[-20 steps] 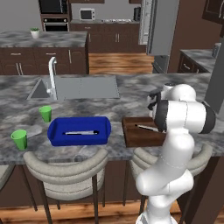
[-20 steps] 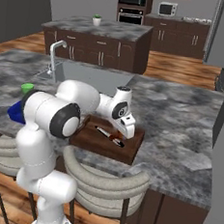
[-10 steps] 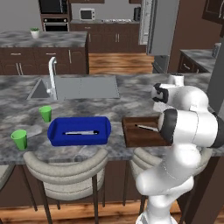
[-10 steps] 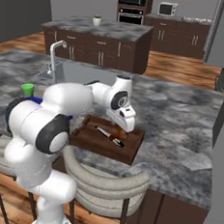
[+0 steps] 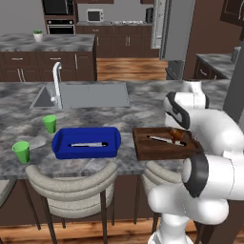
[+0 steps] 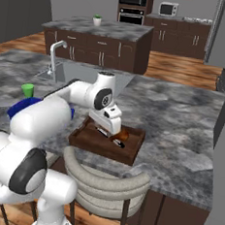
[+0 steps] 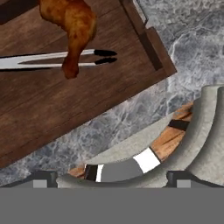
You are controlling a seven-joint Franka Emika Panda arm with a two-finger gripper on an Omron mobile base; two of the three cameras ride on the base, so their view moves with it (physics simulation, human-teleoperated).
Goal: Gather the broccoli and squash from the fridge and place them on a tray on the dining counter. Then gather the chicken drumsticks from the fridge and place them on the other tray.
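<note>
One orange-brown chicken drumstick [image 7: 74, 26] lies across metal tongs [image 7: 52, 59] in the dark wooden tray [image 7: 65, 100] on the grey marbled dining counter [image 7: 179, 48]. My gripper [image 7: 111, 176] hangs open over the tray's near edge, with nothing between its wide-set tips. From the right base view, the gripper [image 6: 113, 130] sits just left of the drumstick [image 6: 124, 134] above the wooden tray [image 6: 103, 150]. The blue tray [image 5: 86, 143] lies to the left and holds another pair of tongs. Broccoli and squash are out of view. The grey fridge [image 5: 167, 26] stands far back.
Two green cups [image 5: 49, 124] [image 5: 21, 151] stand left of the blue tray. A sink [image 5: 88, 95] with a curved faucet [image 5: 57, 81] lies behind it. Grey-backed stools [image 5: 71, 183] [image 7: 175, 144] line the counter's near edge, one right under my hand.
The arm's elbow has dropped lower and the hand has turned above the wooden tray. The jaws have widened slightly. Both trays have stayed where they were.
</note>
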